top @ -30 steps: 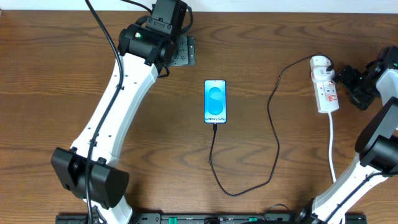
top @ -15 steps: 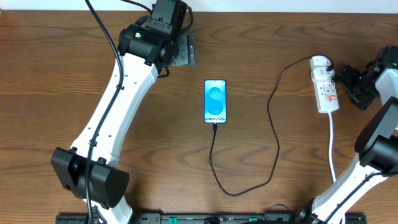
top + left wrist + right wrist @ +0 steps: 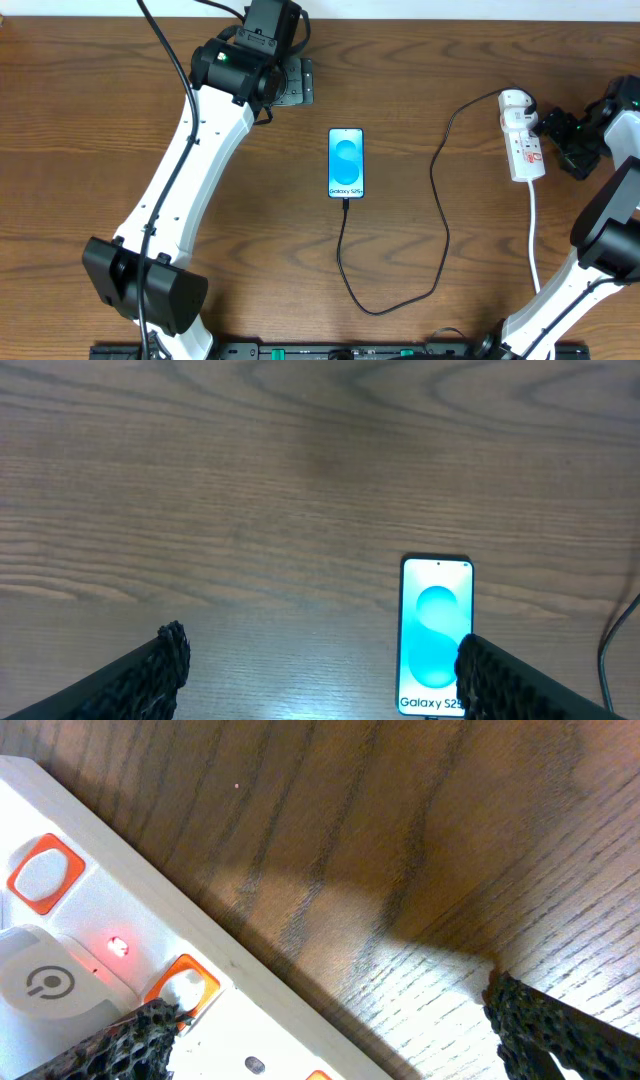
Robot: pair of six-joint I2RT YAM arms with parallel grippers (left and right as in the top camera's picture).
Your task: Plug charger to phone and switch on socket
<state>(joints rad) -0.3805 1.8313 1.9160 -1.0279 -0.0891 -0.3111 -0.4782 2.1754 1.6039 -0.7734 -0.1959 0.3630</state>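
Observation:
The phone [image 3: 346, 163] lies flat mid-table with its blue screen up; it also shows in the left wrist view [image 3: 435, 635]. The black charger cable [image 3: 440, 210] runs from the phone's near end in a loop to the white adapter [image 3: 515, 101] plugged in the far end of the socket [image 3: 526, 143]. My right gripper [image 3: 550, 132] is open at the socket's right edge; in the right wrist view [image 3: 330, 1030] one fingertip rests by an orange switch [image 3: 182, 986], and a small red light [image 3: 118, 946] glows. My left gripper [image 3: 320, 675] is open and empty, high at the back, just left of the middle.
The thick white socket cord [image 3: 533, 235] runs toward the front edge on the right. A dark mount plate [image 3: 292, 82] sits under the left wrist at the back. The two arm bases stand at the front edge.
The right gripper has edged slightly left, closer to the socket. The left arm, phone and cable have not moved.

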